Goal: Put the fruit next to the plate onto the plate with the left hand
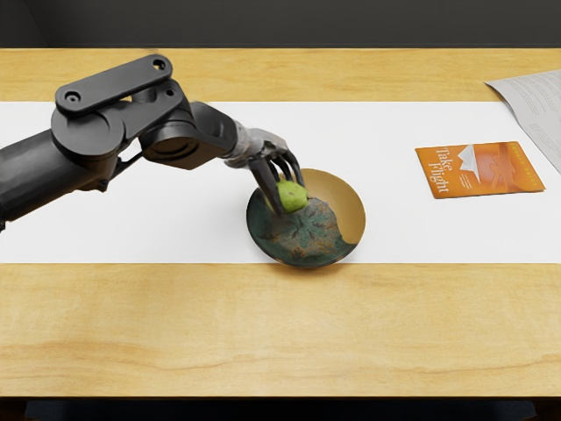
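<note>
Fruit [292,196], small and yellow-green, is in the grip of the left hand [272,163]. The dark fingers [266,182] curl down around it from above and from the left, so only its right and lower sides show. The hand holds it over the left part of the plate [337,197], inside the rim. Whether it touches the plate's surface or hangs just above it, I cannot tell.

The plate is a shallow round dish, golden along its far inner wall and mottled dark green over the rest. It stands on a white runner [175,228] that crosses the wooden table [263,324] from side to side, and its near edge lies close to the runner's near edge.

The left arm [105,132] comes in from the picture's left edge, bulky and dark grey, with the wrist bent down toward the plate.

Well to the right of the plate, an orange booklet [479,168] lies flat on the runner. Beyond it, at the far right edge, a pale grey sheet [536,105] lies at a slant, partly on the runner and partly on the wood.
</note>
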You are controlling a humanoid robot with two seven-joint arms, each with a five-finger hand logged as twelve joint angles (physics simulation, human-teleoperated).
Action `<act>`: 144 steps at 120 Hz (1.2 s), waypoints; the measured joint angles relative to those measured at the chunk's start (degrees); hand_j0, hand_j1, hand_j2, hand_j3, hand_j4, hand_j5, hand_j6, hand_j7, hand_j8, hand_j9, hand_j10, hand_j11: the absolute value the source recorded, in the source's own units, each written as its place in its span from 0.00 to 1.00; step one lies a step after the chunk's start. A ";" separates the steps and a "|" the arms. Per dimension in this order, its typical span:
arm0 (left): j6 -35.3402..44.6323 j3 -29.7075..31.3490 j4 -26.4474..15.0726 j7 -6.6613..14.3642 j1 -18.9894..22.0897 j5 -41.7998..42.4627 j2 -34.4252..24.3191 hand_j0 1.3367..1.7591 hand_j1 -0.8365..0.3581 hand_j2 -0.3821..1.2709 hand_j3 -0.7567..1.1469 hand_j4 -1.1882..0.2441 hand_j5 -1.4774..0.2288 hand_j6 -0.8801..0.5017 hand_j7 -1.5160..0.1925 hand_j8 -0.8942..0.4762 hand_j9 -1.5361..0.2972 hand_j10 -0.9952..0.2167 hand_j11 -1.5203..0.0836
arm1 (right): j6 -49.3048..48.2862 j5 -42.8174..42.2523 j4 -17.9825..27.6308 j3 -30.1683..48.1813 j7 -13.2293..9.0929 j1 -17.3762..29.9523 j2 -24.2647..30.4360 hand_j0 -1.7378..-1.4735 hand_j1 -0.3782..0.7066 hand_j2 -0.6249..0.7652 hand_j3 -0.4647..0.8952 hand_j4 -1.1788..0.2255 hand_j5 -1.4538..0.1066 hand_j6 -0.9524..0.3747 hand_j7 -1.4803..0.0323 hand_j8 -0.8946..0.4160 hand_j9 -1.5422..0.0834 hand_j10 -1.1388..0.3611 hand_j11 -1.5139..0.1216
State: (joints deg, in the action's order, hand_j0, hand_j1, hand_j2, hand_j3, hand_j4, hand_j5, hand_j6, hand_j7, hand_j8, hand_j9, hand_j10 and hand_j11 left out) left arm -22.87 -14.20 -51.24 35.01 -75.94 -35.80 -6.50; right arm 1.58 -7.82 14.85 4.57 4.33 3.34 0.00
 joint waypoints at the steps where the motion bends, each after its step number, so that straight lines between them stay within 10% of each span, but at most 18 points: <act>1: -0.01 0.02 0.00 0.00 -0.04 -0.02 0.12 0.76 0.47 0.41 0.40 0.39 0.35 0.31 0.39 0.32 0.37 0.28 0.42 | 0.00 0.00 0.00 0.00 0.00 0.00 0.00 0.30 0.04 0.45 0.34 0.83 0.92 0.71 0.97 0.67 0.94 0.75 0.91; 21: 0.01 0.19 0.00 -0.01 0.00 -0.07 0.96 0.76 0.49 0.38 0.40 0.40 0.38 0.31 0.41 0.31 0.39 0.31 0.44 | 0.00 0.00 0.00 0.00 0.00 0.00 0.00 0.30 0.04 0.45 0.34 0.83 0.92 0.71 0.97 0.67 0.94 0.75 0.91; 66: -8.26 -11.42 0.00 -0.01 2.10 9.76 -8.61 0.76 0.90 0.26 0.40 0.75 0.78 0.57 0.80 0.58 0.75 0.72 0.85 | 0.00 0.00 0.00 0.00 -0.02 0.01 0.00 0.30 0.04 0.45 0.34 0.83 0.92 0.71 0.97 0.67 0.94 0.75 0.91; 106: -11.99 -19.45 0.02 -0.01 16.56 31.17 -20.54 0.76 0.97 0.24 0.40 0.81 0.84 0.62 0.87 0.64 0.82 0.80 0.92 | 0.00 0.00 0.00 0.00 -0.01 0.00 0.00 0.30 0.04 0.45 0.34 0.83 0.92 0.71 0.97 0.67 0.94 0.75 0.91; 144: -12.15 -22.05 0.09 -0.01 21.19 38.53 -34.07 0.76 0.98 0.23 0.40 0.82 0.86 0.63 0.88 0.65 0.83 0.81 0.94 | 0.00 0.00 -0.01 0.00 -0.01 0.00 0.00 0.30 0.04 0.45 0.34 0.83 0.92 0.71 0.97 0.67 0.94 0.75 0.91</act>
State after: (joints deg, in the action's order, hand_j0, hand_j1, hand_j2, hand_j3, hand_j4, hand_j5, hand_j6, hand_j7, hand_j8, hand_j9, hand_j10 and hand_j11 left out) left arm -35.02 -36.25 -51.15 35.00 -54.75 2.73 -40.57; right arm 1.58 -7.82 14.84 4.57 4.32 3.34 0.00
